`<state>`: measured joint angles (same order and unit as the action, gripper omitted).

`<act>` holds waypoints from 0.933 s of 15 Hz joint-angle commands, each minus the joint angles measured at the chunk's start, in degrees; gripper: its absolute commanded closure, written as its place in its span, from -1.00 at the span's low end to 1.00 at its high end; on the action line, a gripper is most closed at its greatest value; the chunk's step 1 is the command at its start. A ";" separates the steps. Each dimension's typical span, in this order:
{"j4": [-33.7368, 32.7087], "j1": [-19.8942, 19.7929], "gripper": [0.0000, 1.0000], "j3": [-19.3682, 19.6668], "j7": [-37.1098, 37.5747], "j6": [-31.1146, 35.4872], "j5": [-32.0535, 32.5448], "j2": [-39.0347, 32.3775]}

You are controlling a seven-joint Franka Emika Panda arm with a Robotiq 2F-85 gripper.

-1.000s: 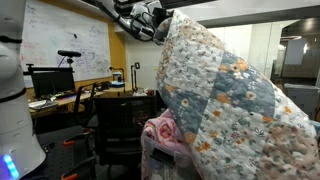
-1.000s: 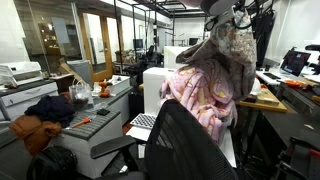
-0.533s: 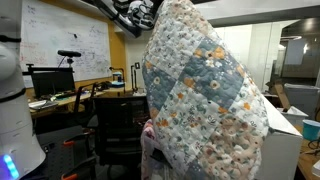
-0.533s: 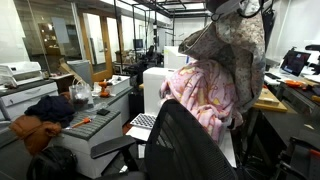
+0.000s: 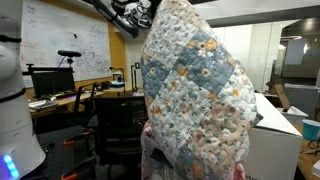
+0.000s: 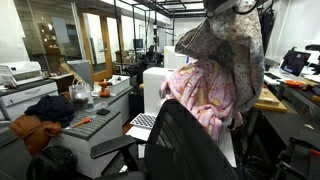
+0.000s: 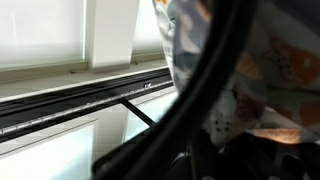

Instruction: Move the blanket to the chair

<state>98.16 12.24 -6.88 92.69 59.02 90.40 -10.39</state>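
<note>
Since a second ago the blanket [image 5: 195, 100] is swung inward and is hung narrower, straight down below the gripper [image 5: 146, 14], which is closed on its top edge. The chair [image 6: 185, 150] is found lower, off to one side.

You have a long grey-white desk [image 6: 112, 104] in an exterior view. At its near end lie crumpled brown and dark cloths. An orange-handled tool [image 6: 84, 121] sits mid-desk by the front edge, with a dark crumpled cloth bundle [image 6: 50, 107] just beyond it. The small items at the far end are too small to tell. In an exterior view a brown wooden desk [image 5: 62, 104] carries a black flat monitor [image 5: 51, 80] at its back edge.
</note>
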 commanded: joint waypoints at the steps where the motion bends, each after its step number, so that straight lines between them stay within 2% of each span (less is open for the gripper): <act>1: -2.56 1.45 0.98 -2.32 -2.34 -0.42 4.38 -1.11; 8: -5.07 4.19 0.98 -5.18 -3.43 0.23 11.19 -4.72; 14: -7.49 5.77 0.98 -6.26 -5.77 2.89 13.72 -7.31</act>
<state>93.58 17.07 -12.66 90.24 60.26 101.80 -16.86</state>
